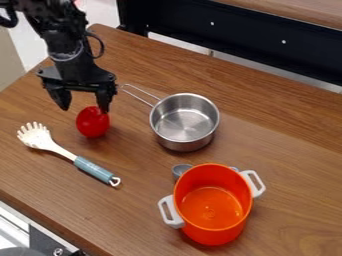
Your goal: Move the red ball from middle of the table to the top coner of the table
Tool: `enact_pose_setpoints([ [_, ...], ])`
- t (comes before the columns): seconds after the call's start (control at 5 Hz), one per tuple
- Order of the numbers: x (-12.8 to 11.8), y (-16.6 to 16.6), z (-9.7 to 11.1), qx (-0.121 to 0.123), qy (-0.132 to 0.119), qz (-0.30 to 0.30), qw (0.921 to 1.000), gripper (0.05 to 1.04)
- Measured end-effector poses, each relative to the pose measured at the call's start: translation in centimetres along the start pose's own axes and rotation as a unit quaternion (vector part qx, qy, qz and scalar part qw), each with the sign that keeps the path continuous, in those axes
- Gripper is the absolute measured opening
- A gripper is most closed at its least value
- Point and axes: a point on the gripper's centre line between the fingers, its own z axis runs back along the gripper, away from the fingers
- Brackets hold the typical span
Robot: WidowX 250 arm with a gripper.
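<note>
pincer (85, 108) with its two fingers wide apart, nothing held between them, pointing down at the upper left of the view. the red ball (93, 123) lies on the table (280, 132) just below that gap in view, set toward the right-hand finger; it looks slightly tall but has no clear long axis to line up with. that fingertip overlaps the ball's upper edge, perhaps touching it, though this angle can't settle it. centring over the ball looks like the next need. farther out, the orange pot (212, 235) partly hides a small grey cup (180, 170); the arm (59, 40) is cut off above.
</note>
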Motion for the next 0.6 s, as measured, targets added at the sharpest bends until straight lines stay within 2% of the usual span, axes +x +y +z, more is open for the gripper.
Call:
enact_pose_setpoints([
  [0.4,-0.8,-0.6,-2.4,0.009,0.007,0.027,0.9996,1.001],
  [0.6,-1.1,-0.6,-3.2,0.016,0.018,0.040,0.9989,0.958],
])
